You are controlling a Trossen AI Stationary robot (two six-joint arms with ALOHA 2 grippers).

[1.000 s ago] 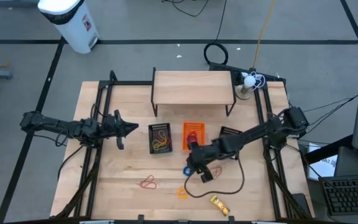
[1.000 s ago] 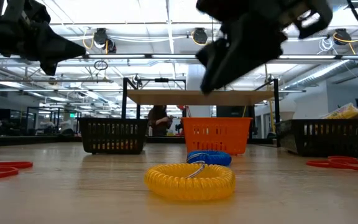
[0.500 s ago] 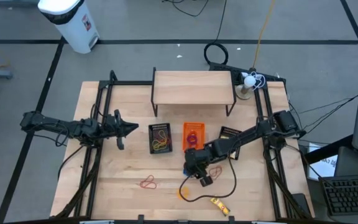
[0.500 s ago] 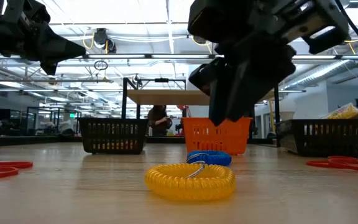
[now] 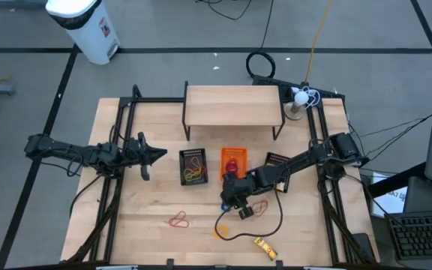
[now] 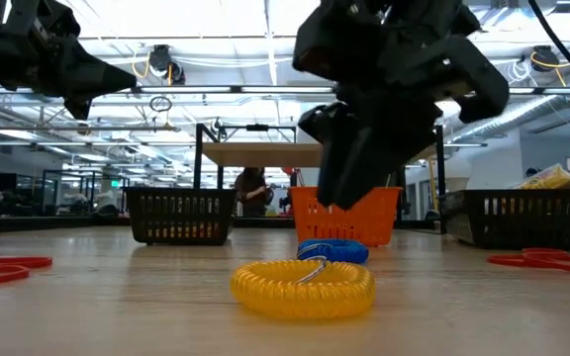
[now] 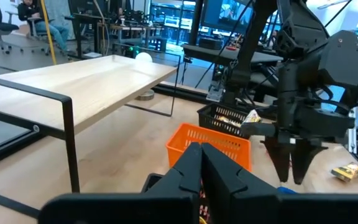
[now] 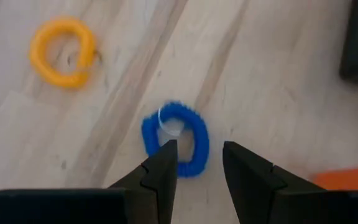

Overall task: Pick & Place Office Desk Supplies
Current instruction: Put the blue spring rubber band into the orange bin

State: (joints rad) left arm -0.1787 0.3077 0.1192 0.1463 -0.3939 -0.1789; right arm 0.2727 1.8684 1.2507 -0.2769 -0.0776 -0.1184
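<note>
A blue coiled ring (image 8: 176, 138) lies flat on the wooden table, next to a yellow-orange coiled ring (image 8: 63, 50) that lies nearer the front edge (image 6: 303, 285). My right gripper (image 8: 197, 148) hangs open just above the blue ring (image 6: 332, 250), slanting down, touching nothing; its fingers straddle the ring's near side. Red rubber bands (image 5: 178, 220) and a yellow oblong piece (image 5: 265, 247) lie toward the table's front. My left gripper (image 5: 160, 155) waits shut and level at the left, holding nothing.
An orange tray (image 5: 233, 163) sits between two black mesh trays (image 5: 193, 166) (image 5: 277, 161) at mid-table; the left one holds rubber bands. A small wooden shelf (image 5: 233, 105) stands at the back. More red bands (image 6: 537, 259) lie right of my right gripper. A cable (image 5: 276, 221) trails across the front.
My right gripper has sunk toward the blue ring and tipped further downward, shifting slightly toward the table's left. Its fingers have kept the same gap. The rings have not moved.
</note>
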